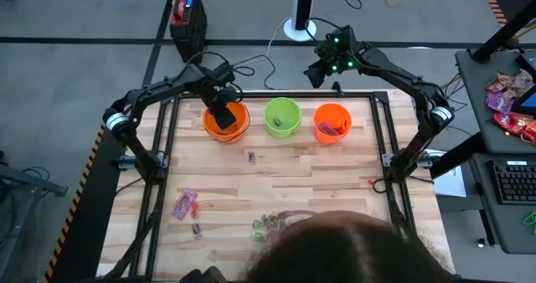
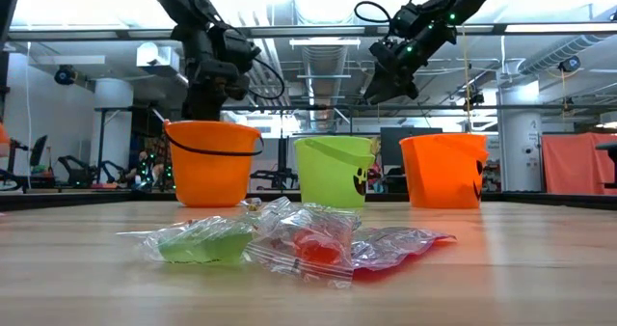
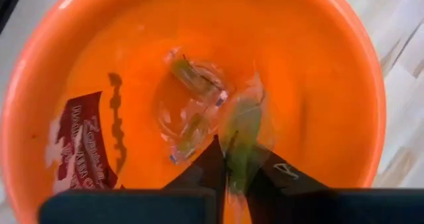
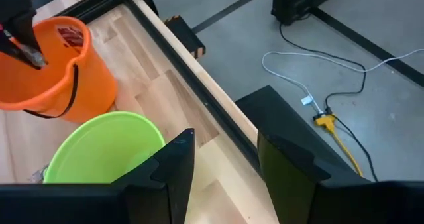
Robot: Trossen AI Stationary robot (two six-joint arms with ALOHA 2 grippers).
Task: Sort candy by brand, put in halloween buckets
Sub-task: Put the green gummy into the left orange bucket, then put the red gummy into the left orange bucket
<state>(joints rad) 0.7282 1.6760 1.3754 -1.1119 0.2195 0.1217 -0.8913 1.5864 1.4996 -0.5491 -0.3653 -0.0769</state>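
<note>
Grey floor (image 1: 100, 15) crossed by dark tape lines — bright ceiling strip lights (image 2: 323, 43) overhead.

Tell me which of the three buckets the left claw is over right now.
The orange bucket at the left end of the row. The left claw hangs over its mouth holding a green candy; the green bucket and the other orange bucket have no claw above them.

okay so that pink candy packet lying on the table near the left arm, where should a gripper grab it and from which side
Probably from straight above, pinching across the middle of the pink packet. It lies flat on the table with a red candy against its right side, so a side approach has little to catch.
</note>
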